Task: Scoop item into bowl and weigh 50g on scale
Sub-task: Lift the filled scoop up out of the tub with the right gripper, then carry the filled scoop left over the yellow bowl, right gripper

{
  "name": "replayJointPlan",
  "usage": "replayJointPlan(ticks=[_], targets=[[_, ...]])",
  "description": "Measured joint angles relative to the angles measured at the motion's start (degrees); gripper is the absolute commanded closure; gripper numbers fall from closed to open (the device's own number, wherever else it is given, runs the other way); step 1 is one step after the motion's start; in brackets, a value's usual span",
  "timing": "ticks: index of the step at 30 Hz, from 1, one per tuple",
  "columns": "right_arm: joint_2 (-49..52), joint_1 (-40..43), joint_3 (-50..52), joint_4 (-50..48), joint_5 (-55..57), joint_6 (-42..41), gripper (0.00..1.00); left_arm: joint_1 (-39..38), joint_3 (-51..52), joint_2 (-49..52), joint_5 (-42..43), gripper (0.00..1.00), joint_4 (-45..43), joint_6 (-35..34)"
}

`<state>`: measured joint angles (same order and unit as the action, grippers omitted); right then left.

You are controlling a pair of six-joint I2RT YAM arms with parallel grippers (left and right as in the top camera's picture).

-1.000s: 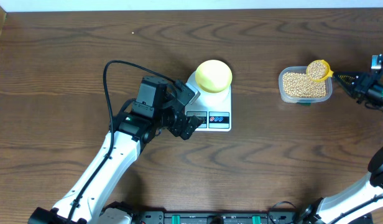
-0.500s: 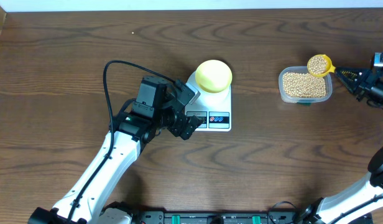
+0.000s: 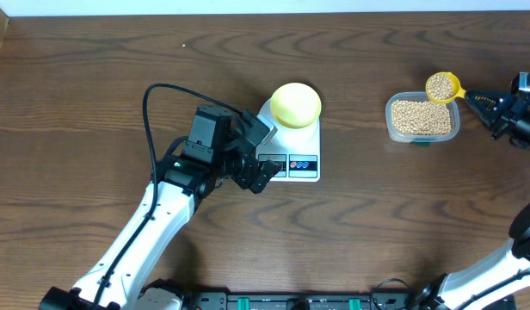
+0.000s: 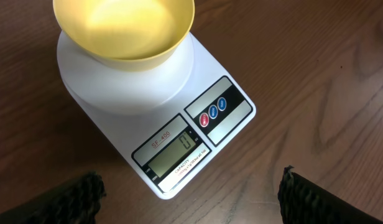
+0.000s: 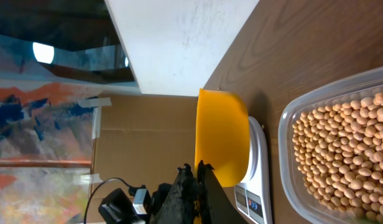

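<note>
- The left gripper (image 4: pixel 190 190) is showing only two dark fingertips (image 4: pixel 70 198) in the bottom corners of the left wrist view. Both are running off the lower edge.
- The pale yellow bowl (image 4: pixel 126 31) is being cut by that view's top edge.
- In the overhead view the left gripper is covering part of the scale (image 3: pixel 306 142), and the digits on its display (image 3: pixel 272 164) are too small to read.
- In the right wrist view the yellow scoop (image 5: pixel 221 140) is showing its underside, hiding its contents and most of the scale.
- The clear tub (image 5: pixel 283 149) of beans (image 5: pixel 341 155) is running off the right and bottom edges.
- The right gripper (image 5: pixel 196 173) is appearing dark and blurred at the bottom edge.
- The right arm (image 3: pixel 493 265) is leaving the overhead view at the right edge.
</note>
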<state>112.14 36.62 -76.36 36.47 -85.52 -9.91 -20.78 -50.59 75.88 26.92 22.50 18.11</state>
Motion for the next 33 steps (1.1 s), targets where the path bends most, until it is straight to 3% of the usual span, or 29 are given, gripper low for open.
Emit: replayJointPlan(ticks=[16, 33], targets=[[0.0, -0.2, 0.0, -2.1, 0.0, -1.7, 0.99, 0.0, 0.0, 0.0, 0.0, 0.08, 0.0, 0.0], [0.0, -8.4, 0.2, -22.6, 1.5, -17.9, 0.99, 0.0, 0.0, 0.0, 0.0, 0.08, 0.0, 0.0]])
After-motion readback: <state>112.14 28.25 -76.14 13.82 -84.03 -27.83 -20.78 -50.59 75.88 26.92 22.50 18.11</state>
